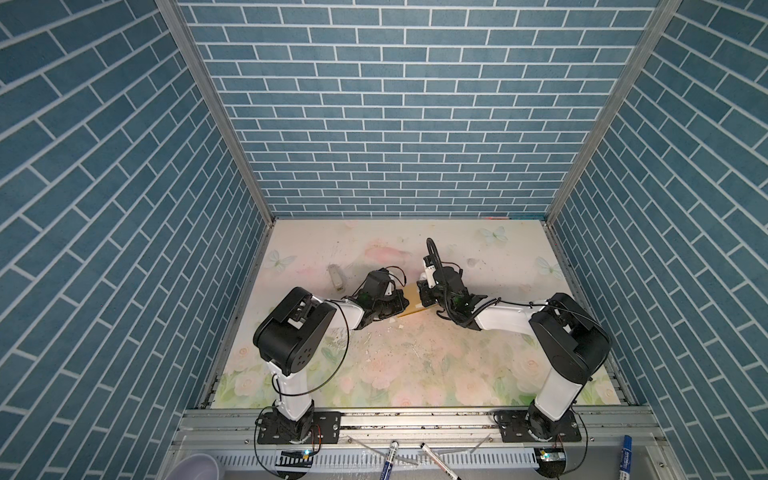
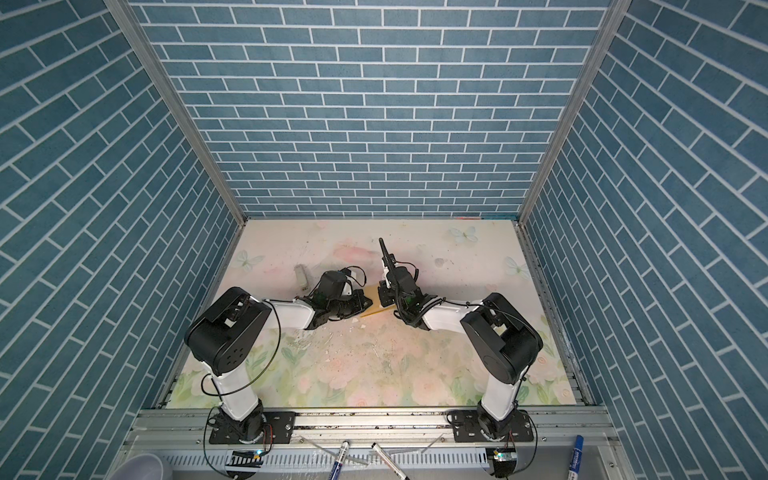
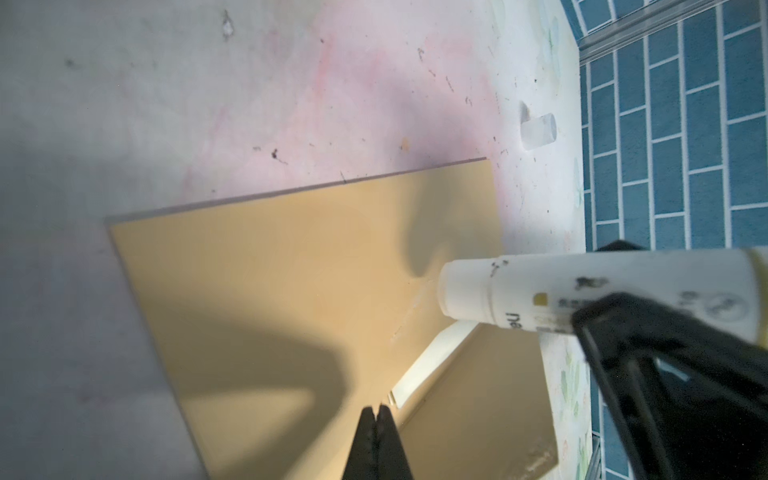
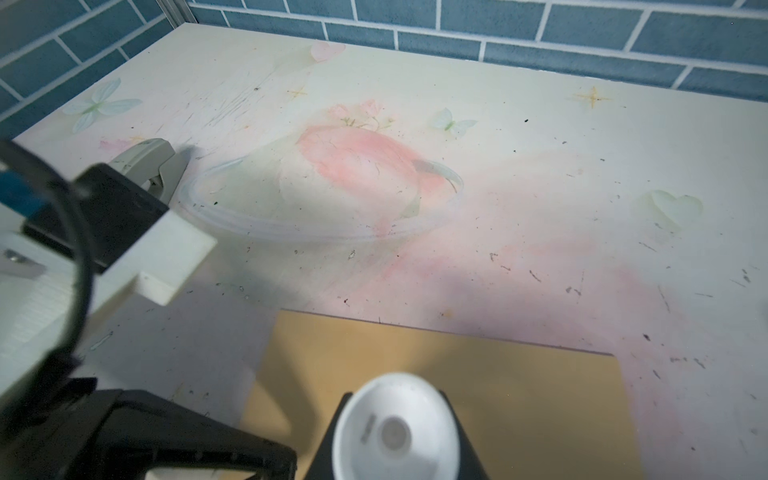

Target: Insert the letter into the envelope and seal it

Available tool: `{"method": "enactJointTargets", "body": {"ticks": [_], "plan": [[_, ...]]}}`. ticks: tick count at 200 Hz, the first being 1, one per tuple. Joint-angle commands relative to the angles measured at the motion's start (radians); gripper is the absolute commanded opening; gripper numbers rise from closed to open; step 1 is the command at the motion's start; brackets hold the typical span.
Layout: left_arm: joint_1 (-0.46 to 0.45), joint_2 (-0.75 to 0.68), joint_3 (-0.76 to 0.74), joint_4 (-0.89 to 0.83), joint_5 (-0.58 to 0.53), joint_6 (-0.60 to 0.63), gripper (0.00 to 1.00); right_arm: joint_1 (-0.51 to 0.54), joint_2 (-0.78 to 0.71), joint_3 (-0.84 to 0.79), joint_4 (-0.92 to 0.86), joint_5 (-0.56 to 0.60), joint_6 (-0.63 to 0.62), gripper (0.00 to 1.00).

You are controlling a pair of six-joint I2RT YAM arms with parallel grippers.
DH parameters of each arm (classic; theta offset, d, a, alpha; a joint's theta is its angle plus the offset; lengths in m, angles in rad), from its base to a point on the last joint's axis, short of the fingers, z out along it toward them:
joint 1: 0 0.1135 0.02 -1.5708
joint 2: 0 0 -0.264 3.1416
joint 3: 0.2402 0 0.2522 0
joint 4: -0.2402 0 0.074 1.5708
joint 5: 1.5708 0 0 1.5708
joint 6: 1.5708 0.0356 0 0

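Observation:
The mustard-yellow envelope (image 1: 414,302) (image 2: 375,306) lies flat on the flowered table between both arms. In the left wrist view its back (image 3: 270,291) faces up and the flap (image 3: 478,399) stands partly raised. The letter shows only as a pale strip (image 3: 430,361) at the envelope's mouth. My left gripper (image 3: 376,411) is shut, its tips on the envelope beside the flap's edge; I cannot tell if paper is pinched. My right gripper (image 4: 395,415) is shut on a white glue stick (image 4: 395,436) (image 3: 582,291), whose tip hangs just above the envelope near the flap.
A grey stapler (image 1: 336,277) (image 4: 145,162) lies behind the left arm. A small clear cap (image 3: 539,131) stands on the table beyond the envelope. White paper scraps (image 1: 390,323) dot the table in front of the envelope. Markers (image 1: 388,457) lie on the front rail. Blue brick walls close three sides.

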Motion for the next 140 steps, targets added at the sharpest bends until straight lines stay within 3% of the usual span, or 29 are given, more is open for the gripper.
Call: {"method": "enactJointTargets", "body": {"ticks": [1, 140], "plan": [[-0.001, 0.022, 0.014, -0.07, -0.024, 0.016, 0.0, -0.002, 0.022, 0.045, 0.029, -0.017, 0.035, 0.0], [-0.013, 0.034, -0.006, -0.145, -0.094, 0.046, 0.0, 0.003, 0.081, 0.08, -0.037, -0.047, 0.02, 0.0]]}}
